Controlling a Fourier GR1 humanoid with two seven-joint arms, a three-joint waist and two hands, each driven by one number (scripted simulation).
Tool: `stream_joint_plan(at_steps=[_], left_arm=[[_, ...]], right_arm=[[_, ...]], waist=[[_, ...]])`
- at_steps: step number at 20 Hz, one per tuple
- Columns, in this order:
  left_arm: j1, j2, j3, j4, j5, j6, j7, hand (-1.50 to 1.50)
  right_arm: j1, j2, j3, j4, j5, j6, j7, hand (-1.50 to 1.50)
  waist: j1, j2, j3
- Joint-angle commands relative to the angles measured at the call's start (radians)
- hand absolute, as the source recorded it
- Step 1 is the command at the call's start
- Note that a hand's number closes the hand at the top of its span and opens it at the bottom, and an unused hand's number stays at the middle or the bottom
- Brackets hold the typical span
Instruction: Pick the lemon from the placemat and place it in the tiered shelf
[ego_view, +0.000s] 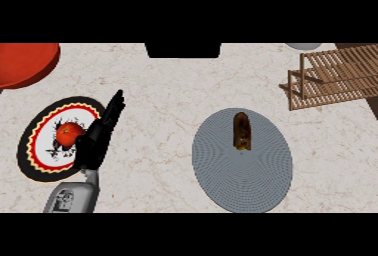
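A round grey placemat (242, 172) lies right of centre on the counter. On its upper part stands a brown oblong object (241, 131), not yellow like a lemon. The wooden tiered shelf (336, 75) sits at the upper right, apart from the placemat. My left hand (97, 135) shows at the left with straight fingers pointing up, open and holding nothing, over the right edge of a patterned plate. It is well left of the placemat. My right hand does not show.
A plate (33, 150) with a black, red and yellow rim holds a red round fruit (69, 133) beside my left hand. A red bowl (26, 62) sits at the top left. A black object (183, 50) is at the top centre.
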Motion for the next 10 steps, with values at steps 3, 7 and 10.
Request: stream_joint_plan(at_steps=[3,7,10], left_arm=[[-0.039,-0.030,-0.011,0.042,-0.033,0.039,0.002,0.00],[-0.012,-0.047,-0.037,0.008,-0.047,0.048,0.027,0.00],[0.014,-0.017,-0.006,-0.012,-0.009,0.011,-0.010,0.00]], right_arm=[[-0.138,-0.119,-0.084,0.012,-0.017,0.024,0.129,1.50],[-0.315,-0.201,-0.085,0.232,-0.005,-0.013,0.129,1.50],[-0.360,-0.230,-0.102,0.371,0.041,-0.049,0.033,1.50]], waist=[[-0.004,0.000,0.000],[0.008,0.001,0.000],[0.010,0.003,0.000]])
